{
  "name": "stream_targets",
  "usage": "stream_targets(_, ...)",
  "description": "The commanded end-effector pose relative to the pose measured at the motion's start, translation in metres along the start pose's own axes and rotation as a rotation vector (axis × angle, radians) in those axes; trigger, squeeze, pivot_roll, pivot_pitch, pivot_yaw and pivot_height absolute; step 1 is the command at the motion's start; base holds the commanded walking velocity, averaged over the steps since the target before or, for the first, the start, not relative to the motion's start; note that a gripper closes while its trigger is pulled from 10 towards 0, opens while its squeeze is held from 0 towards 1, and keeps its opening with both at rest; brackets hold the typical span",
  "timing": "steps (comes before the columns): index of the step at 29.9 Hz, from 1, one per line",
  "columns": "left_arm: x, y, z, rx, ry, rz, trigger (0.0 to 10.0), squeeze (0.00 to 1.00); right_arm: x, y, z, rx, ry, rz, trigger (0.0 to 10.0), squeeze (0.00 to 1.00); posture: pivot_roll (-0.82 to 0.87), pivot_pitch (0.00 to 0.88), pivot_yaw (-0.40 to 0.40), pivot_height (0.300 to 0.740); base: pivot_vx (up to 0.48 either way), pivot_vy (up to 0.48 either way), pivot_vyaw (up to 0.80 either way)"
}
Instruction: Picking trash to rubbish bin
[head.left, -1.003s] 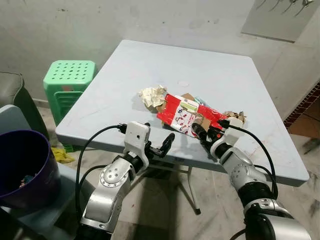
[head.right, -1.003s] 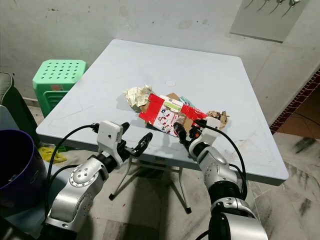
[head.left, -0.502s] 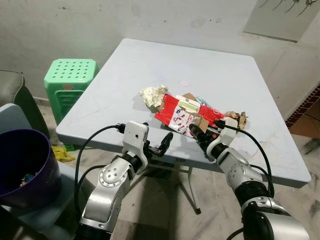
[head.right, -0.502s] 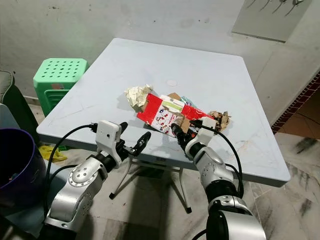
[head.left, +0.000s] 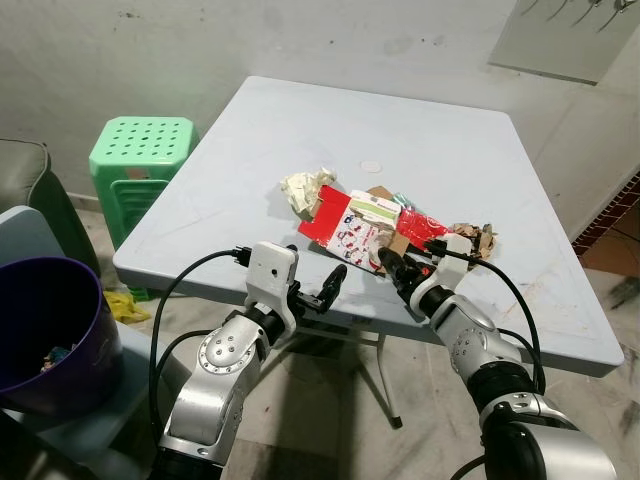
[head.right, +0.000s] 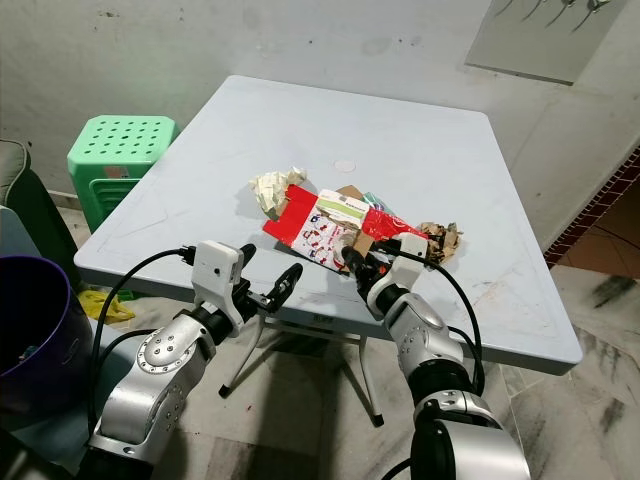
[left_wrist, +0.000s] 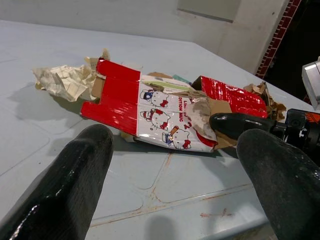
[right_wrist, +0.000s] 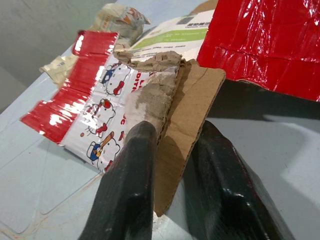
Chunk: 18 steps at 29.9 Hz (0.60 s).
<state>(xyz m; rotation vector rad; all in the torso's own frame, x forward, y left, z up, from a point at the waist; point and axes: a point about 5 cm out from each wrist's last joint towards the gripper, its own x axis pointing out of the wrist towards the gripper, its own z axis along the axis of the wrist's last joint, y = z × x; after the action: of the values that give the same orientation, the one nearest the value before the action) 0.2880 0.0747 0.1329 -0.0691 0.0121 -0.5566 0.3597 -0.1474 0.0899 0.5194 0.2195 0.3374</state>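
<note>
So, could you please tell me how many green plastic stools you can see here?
1. The green plastic stool stands on the floor by the table's left edge. Others may be hidden behind it.

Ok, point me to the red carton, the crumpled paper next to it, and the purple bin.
red carton (head.left: 352, 222), left eye view, on its white printed face.
crumpled paper (head.left: 303, 189), left eye view, on the middle of the wad.
purple bin (head.left: 78, 335), left eye view, on its outer wall near the rim.

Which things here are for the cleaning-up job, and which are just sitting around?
For the job: red carton pinched by the right end effector; crumpled paper; brown scraps; purple bin.

Just sitting around: green stool; table.
</note>
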Motion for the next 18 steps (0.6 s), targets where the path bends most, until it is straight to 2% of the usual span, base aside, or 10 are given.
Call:
stream_targets(1,0.0005,-0.0020,0.0034,0.010,-0.010,-0.009,10.0,0.00,-0.0004,-0.0013,0.0029,0.009,-0.019,0.004,0.0,0.00,0.01,0.093,-0.109,0.740,0.000,0.000,0.00)
stream_targets(18,0.0004,-0.0038,0.0029,0.015,-0.006,-0.026,10.0,0.00,-0.0019,-0.0016,0.0055,0.016,-0.049,0.032,0.0,0.00,0.02,0.092,-0.107,0.740,0.000,0.000,0.00)
